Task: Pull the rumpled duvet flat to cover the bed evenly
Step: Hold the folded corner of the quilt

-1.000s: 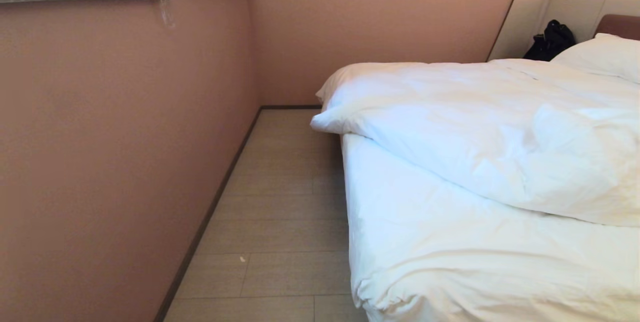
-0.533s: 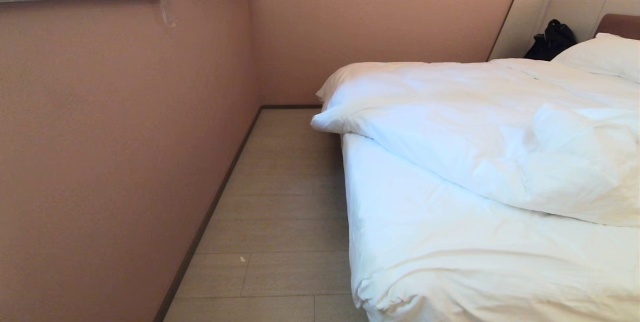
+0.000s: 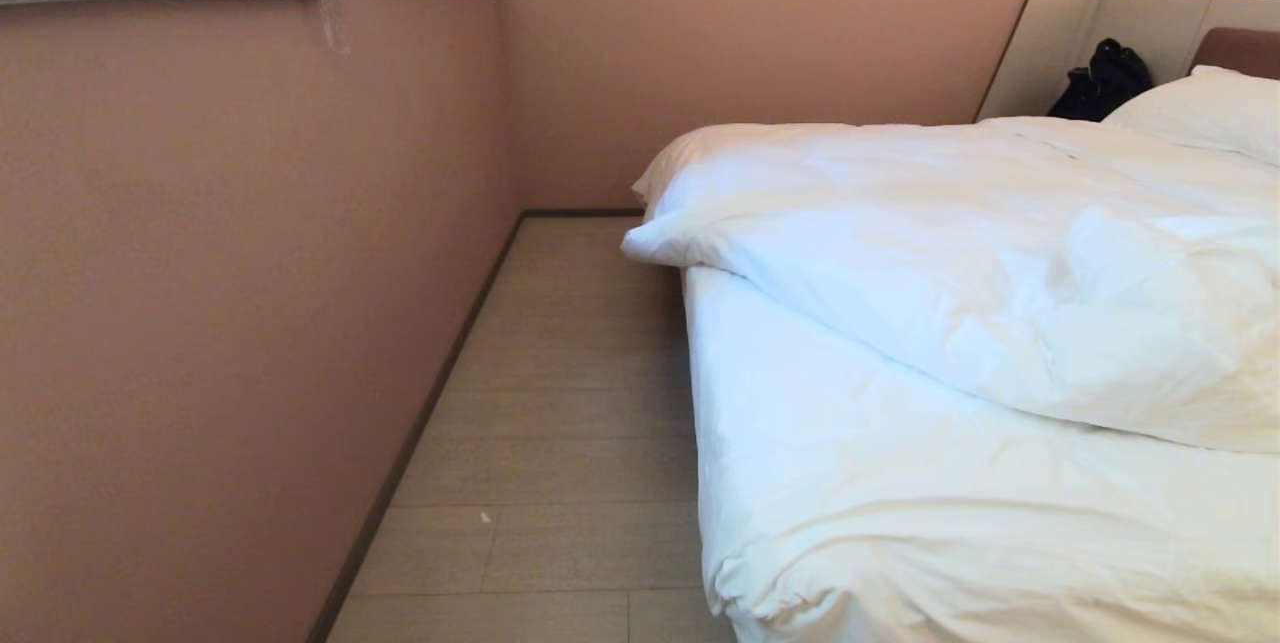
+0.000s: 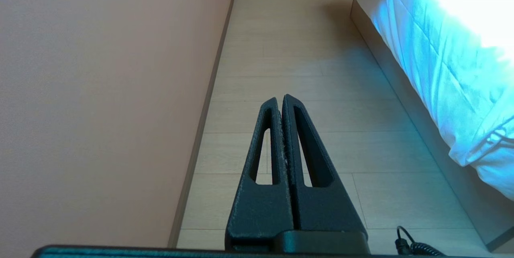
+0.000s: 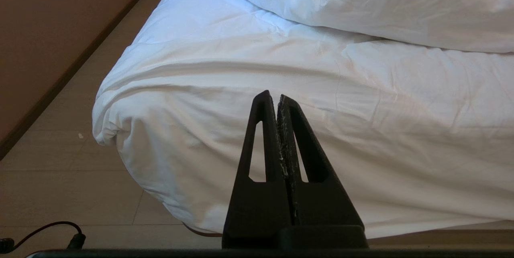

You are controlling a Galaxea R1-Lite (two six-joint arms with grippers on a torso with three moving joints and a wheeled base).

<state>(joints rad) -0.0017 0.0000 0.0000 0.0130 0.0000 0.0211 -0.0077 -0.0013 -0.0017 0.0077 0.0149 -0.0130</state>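
The puffy white duvet lies rumpled across the upper part of the bed, one corner hanging over the side toward the floor. The foot end shows only the fitted sheet. Neither gripper appears in the head view. My left gripper is shut and empty, hanging over the floor beside the bed's side. My right gripper is also shut and empty, pointing at the foot corner of the bed, short of the sheet. The duvet's edge lies farther back on the mattress.
A pink wall runs close along the left, leaving a narrow strip of wooden floor beside the bed. A white pillow and a black bag sit by the headboard. A black cable hangs by each of my grippers.
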